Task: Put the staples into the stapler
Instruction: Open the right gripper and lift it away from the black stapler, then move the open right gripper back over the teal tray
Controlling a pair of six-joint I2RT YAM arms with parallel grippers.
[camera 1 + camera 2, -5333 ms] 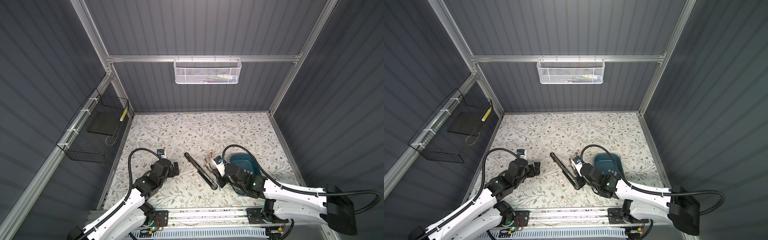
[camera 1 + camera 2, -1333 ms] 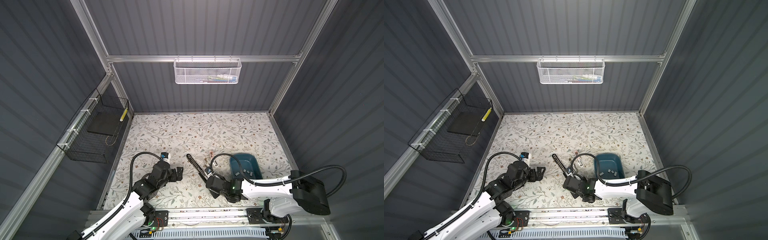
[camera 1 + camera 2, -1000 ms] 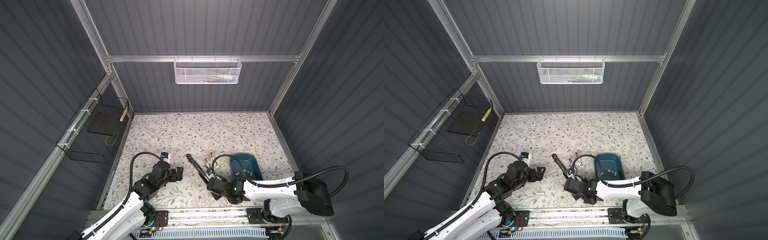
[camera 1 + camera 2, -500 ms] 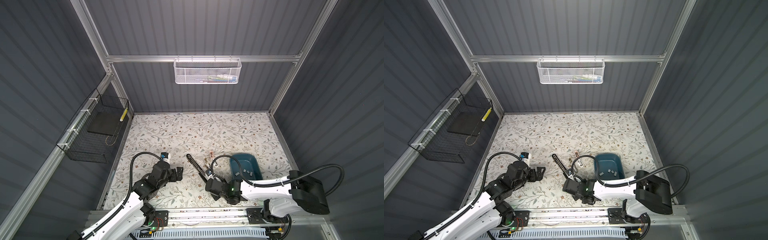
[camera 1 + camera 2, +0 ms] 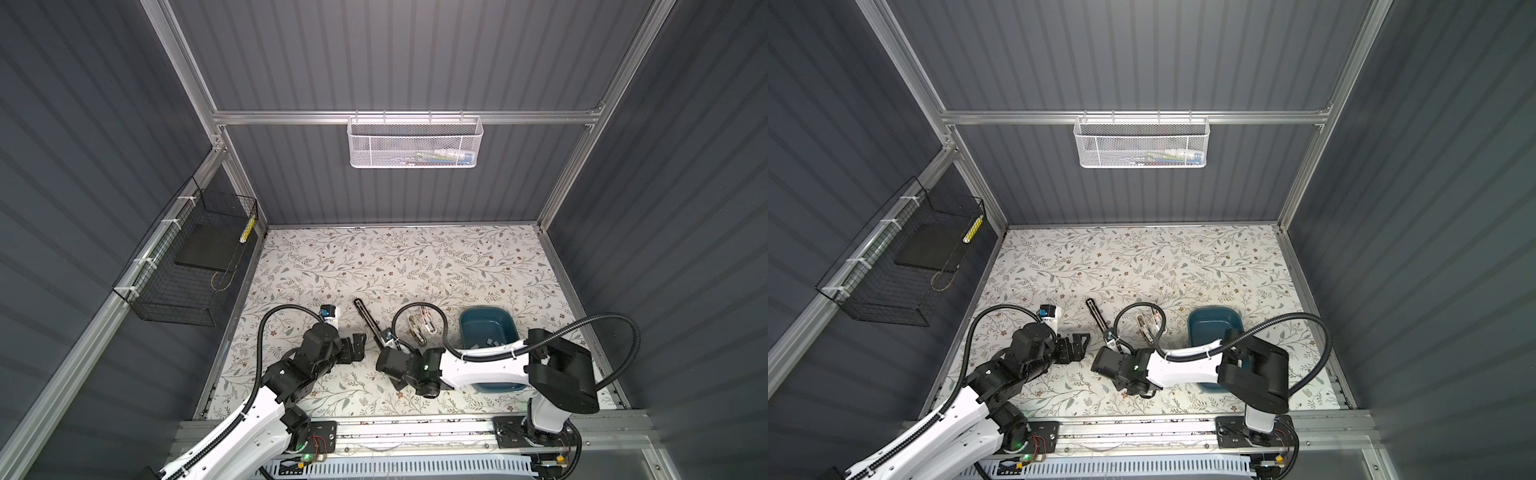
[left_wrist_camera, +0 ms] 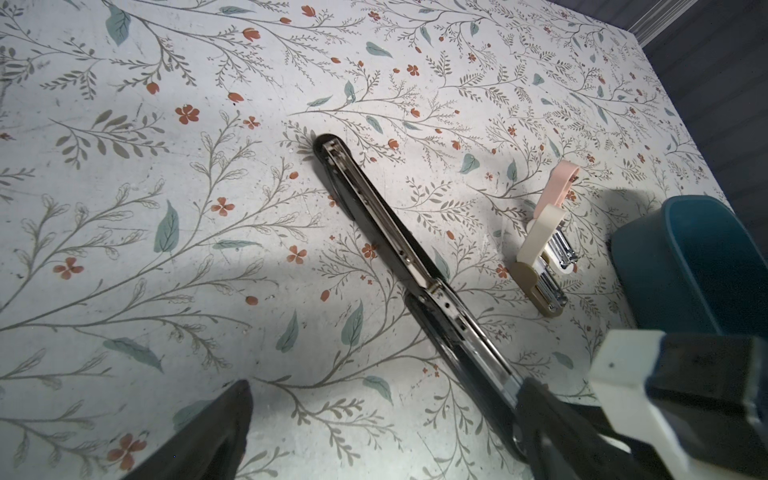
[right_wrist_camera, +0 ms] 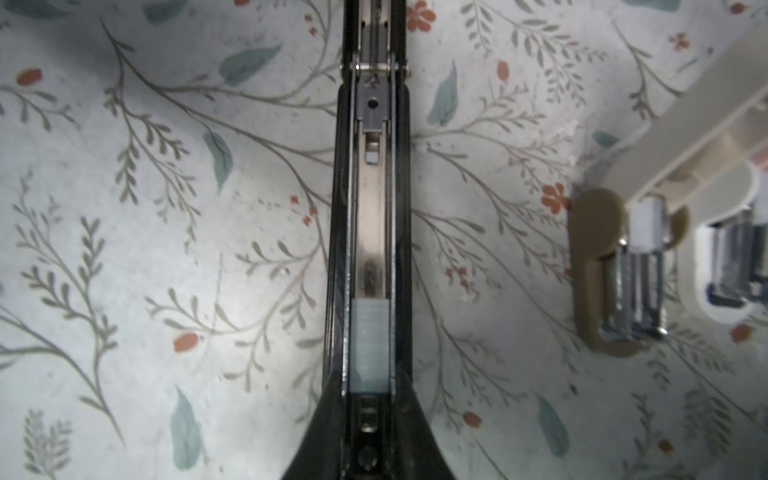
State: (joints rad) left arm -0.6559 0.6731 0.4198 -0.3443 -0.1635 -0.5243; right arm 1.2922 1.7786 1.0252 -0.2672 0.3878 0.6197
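The black stapler (image 5: pixel 365 316) (image 5: pixel 1096 313) lies opened flat on the floral table, and its metal channel (image 6: pixel 386 216) faces up. A grey strip of staples (image 7: pixel 370 345) sits in that channel near the end closest to me. My right gripper (image 7: pixel 370 399) (image 5: pixel 384 351) is shut on the stapler's near end, with one dark finger (image 7: pixel 320 436) against each side. More staples (image 5: pixel 484 344) lie in the blue bin (image 5: pixel 503 320). My left gripper (image 5: pixel 355 349) (image 6: pixel 382 432) hangs open just left of the stapler and holds nothing.
Two small staplers, one cream and tan, one pink and white, lie between the black stapler and the bin. A white mesh basket (image 5: pixel 415 141) hangs on the back wall. A black wire basket (image 5: pixel 187 270) hangs on the left wall.
My right gripper's jaws have drawn in onto the sides of the stapler's near end. Several seconds ago that arm stood by the bin. The left arm has shifted a little and stayed open.
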